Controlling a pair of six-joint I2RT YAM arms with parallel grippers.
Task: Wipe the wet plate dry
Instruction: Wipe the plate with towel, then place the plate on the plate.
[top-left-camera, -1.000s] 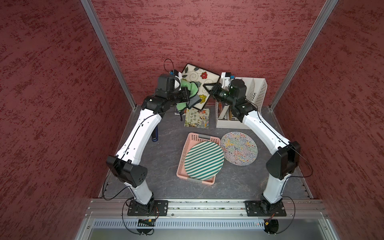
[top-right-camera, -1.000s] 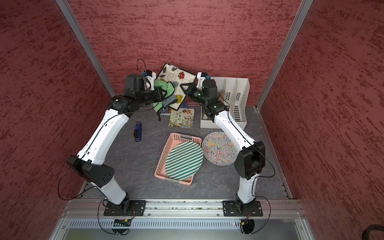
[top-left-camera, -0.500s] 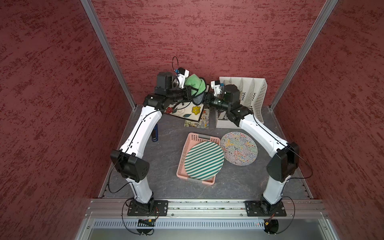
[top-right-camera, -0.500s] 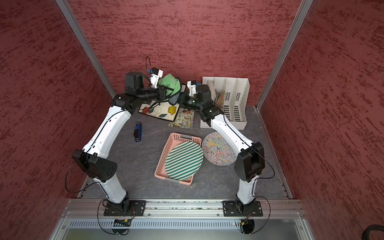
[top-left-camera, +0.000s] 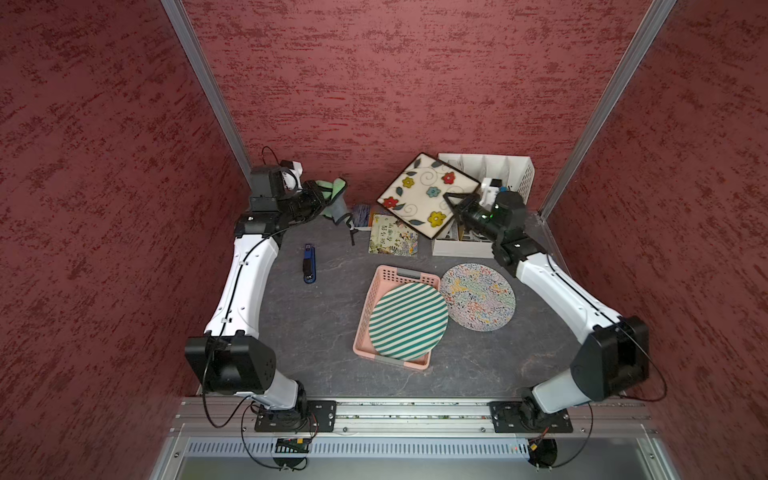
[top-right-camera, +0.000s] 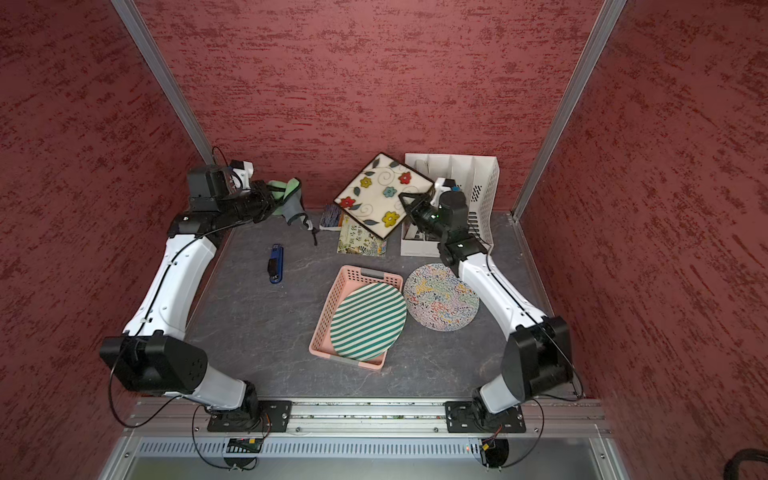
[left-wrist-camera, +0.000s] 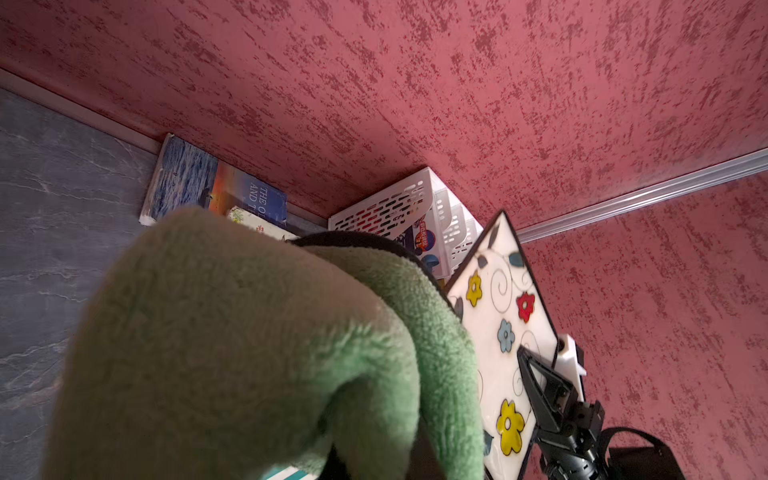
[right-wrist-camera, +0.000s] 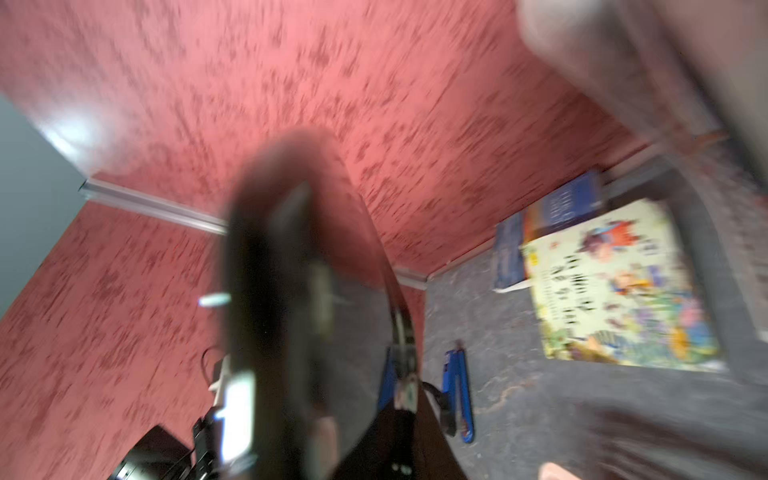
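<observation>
I am pinching the plate (top-left-camera: 419, 195) by one edge in my right gripper (top-left-camera: 455, 203), jaws clenched on its dark rim. I am holding it up off the table (top-left-camera: 324, 332) at the back, tilted on one corner, with its flowered face showing in both top views (top-right-camera: 376, 195). It is hanging just in front of the rack (top-left-camera: 519, 174) and over the books (top-left-camera: 392, 239), which are lying flat below it.

My left gripper (top-left-camera: 321, 199) is clenching the cloth (top-left-camera: 334, 195), and the green folds are bunching over my fingertips so that they are hiding in it. In the left wrist view the cloth (left-wrist-camera: 249, 353) is filling the lower left and middle of the picture, with the plate (left-wrist-camera: 498, 324) and my right gripper (left-wrist-camera: 536, 386) showing beyond it. In both top views the cloth (top-right-camera: 289, 193) is hanging well apart from the plate, near the back left corner.

The stapler (top-left-camera: 309, 264) is lying on the table beside my left forearm. The basket (top-left-camera: 386, 276) is sitting mid-table, and a striped plate (top-left-camera: 409, 322) is lying across it. A speckled plate (top-left-camera: 478, 297) is lying flat just beside the basket, under my right forearm. The right wrist view is blurring too much to read the grip.
</observation>
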